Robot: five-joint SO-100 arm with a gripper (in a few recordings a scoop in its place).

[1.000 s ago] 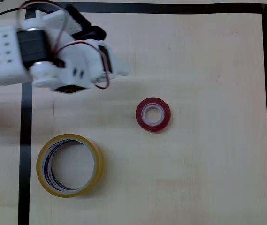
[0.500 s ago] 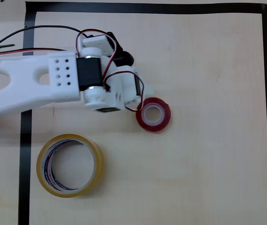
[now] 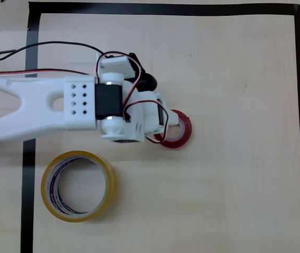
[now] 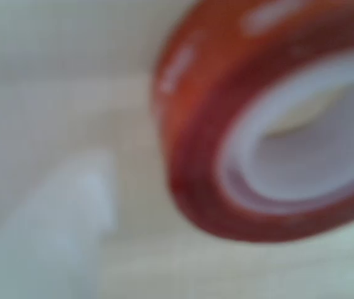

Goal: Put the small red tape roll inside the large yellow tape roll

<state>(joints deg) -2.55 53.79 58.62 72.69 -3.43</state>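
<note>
In the overhead view the small red tape roll (image 3: 181, 129) lies flat near the table's middle. My white gripper (image 3: 165, 124) hangs over its left half and hides that part. The wrist view is blurred and very close: the red roll (image 4: 192, 162) with its white core takes up the right side, and one white finger (image 4: 58, 230) stands at the lower left, a small gap away from the roll's outer wall. Nothing is clamped, so the gripper looks open. The large yellow tape roll (image 3: 48, 184) lies flat at the lower left, apart from the arm.
Black tape (image 3: 165, 8) marks a rectangular border on the pale wooden table, along the top, left and right. Red and black cables (image 3: 44, 46) run along the arm at the upper left. Bare table spreads right of and below the red roll.
The arm has swung from the upper left down and to the right. One second ago it was well clear of the red roll; now its gripper covers the roll's left half.
</note>
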